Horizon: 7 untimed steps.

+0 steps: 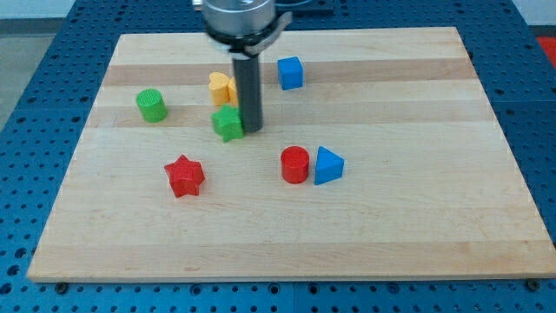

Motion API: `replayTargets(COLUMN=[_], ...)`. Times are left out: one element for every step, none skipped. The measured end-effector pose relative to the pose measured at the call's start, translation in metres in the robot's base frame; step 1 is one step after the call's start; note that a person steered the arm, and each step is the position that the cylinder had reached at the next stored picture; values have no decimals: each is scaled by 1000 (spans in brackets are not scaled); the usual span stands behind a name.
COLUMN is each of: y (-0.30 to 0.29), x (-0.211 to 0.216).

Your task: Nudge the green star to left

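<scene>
The green star (228, 123) lies on the wooden board, a little left of the board's middle and toward the view's top. My tip (252, 129) stands right at the star's right side, touching it or nearly so. The dark rod rises from there to the arm's head at the view's top and hides part of a yellow block (220, 86) just above the star.
A green cylinder (152, 105) stands to the star's left. A red star (184, 176) lies below it. A red cylinder (294, 164) and a blue triangle (327, 165) sit side by side at lower right. A blue cube (290, 72) is near the top.
</scene>
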<state>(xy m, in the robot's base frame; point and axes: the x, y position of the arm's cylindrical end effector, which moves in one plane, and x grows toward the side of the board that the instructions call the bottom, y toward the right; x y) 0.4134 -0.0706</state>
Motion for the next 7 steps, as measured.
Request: replayTargets(y=[-41,-79,-92,-94,-96,-111,-130], x=[8,8,11,23,35,37,37])
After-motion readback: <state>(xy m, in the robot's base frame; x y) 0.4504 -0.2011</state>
